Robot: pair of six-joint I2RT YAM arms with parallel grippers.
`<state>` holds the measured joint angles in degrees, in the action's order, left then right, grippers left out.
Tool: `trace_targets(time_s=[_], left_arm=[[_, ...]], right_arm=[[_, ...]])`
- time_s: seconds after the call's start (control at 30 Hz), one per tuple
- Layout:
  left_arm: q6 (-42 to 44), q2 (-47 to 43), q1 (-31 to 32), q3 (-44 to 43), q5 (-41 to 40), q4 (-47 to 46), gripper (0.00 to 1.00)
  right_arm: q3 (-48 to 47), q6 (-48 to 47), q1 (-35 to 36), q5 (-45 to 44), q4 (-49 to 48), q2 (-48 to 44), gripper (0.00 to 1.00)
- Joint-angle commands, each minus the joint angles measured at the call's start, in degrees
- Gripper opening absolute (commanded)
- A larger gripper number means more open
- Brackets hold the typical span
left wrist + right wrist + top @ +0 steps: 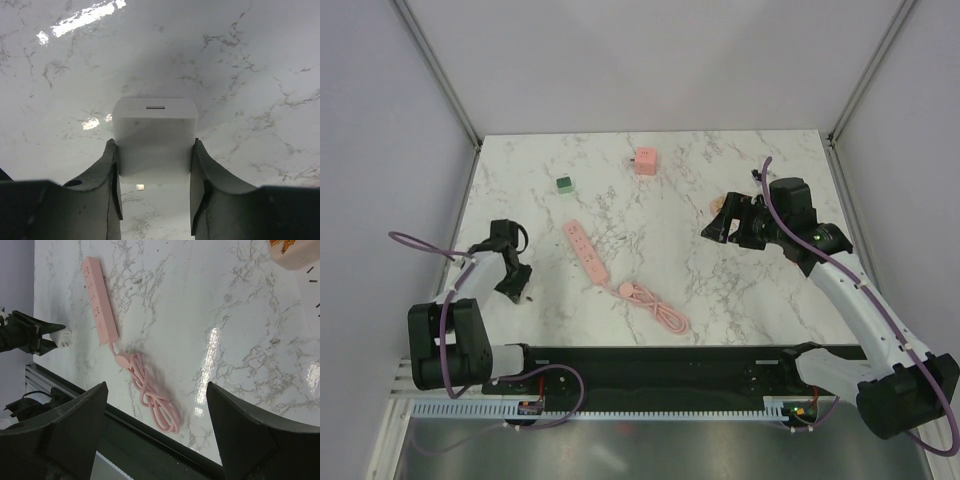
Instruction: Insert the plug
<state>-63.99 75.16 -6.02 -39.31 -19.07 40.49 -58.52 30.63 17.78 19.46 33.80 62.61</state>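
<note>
Left end effector [154,152] clamped on white plug [155,127], pads [113,172] on flat sides. Looks light, rigid, slick: hold mid-body. Pink power strip [585,250] off to its right. Right end effector [156,390] apart, empty.

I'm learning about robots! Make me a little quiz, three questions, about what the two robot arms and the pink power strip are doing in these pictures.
1. True or false: the left gripper is shut on the white square plastic plug.
2. Which colour is the long plastic power strip lying on the white marble table? A green, B pink, C blue.
3. Fill the gap: the right gripper is ____, with nothing between its fingers.
Key: 1 true; 2 B; 3 open.
</note>
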Motion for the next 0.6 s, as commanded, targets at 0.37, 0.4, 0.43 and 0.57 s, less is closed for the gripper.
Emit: trace_targets(time_s=[0.37, 0.4, 0.43, 0.57], left_arm=[[36.0, -23.2, 28.1, -5.1, 9.8, -16.7, 0.02], [37.0, -25.8, 30.1, -4.1, 11.9, -18.0, 0.02], [39.0, -27.0, 31.1, -3.6, 14.7, -20.3, 0.02], [42.1, -31.6, 36.3, -1.7, 20.2, -24.7, 0.02]], right_arm=[[-20.3, -1.8, 0.1, 9.0, 0.4, 12.2, 0.84], [-21.7, 0.1, 0.2, 11.3, 0.4, 13.5, 0.82], [-22.9, 0.5, 0.5, 13.8, 0.7, 14.6, 0.8], [-26.6, 0.0, 4.4, 15.2, 2.9, 17.9, 0.75]])
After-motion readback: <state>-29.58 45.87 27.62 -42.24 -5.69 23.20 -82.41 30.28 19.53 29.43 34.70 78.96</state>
